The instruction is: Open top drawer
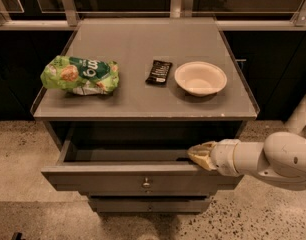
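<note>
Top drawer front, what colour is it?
Grey, in the camera view: the top drawer front. The gripper is at its upper edge, right of centre.

Matt top drawer (93, 178); seemingly plastic gripper (199, 154) at its rim.
</note>
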`<state>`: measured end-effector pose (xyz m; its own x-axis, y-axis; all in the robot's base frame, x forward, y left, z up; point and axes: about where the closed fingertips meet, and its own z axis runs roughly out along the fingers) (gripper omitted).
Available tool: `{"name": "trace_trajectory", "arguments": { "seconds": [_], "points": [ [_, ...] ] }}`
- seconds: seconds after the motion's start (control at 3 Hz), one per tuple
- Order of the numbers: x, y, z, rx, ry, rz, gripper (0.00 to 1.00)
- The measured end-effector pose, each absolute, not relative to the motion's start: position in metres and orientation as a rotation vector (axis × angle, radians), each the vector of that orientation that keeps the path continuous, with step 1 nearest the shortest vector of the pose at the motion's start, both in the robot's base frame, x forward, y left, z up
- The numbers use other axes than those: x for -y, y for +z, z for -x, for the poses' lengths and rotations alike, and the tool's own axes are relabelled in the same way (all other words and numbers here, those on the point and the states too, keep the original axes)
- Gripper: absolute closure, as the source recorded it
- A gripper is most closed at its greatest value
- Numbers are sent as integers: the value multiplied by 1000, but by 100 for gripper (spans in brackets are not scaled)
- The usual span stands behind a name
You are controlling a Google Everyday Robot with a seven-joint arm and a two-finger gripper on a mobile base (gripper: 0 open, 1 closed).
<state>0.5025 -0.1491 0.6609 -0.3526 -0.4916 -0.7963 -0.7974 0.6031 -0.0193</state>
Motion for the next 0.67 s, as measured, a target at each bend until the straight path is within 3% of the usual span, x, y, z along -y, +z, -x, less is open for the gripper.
{"name": "trace_trajectory", "arguments": {
  "seconds": [0.67],
  "points": [
    [145,659,-503,-2012,502,1079,100]
  ]
}}
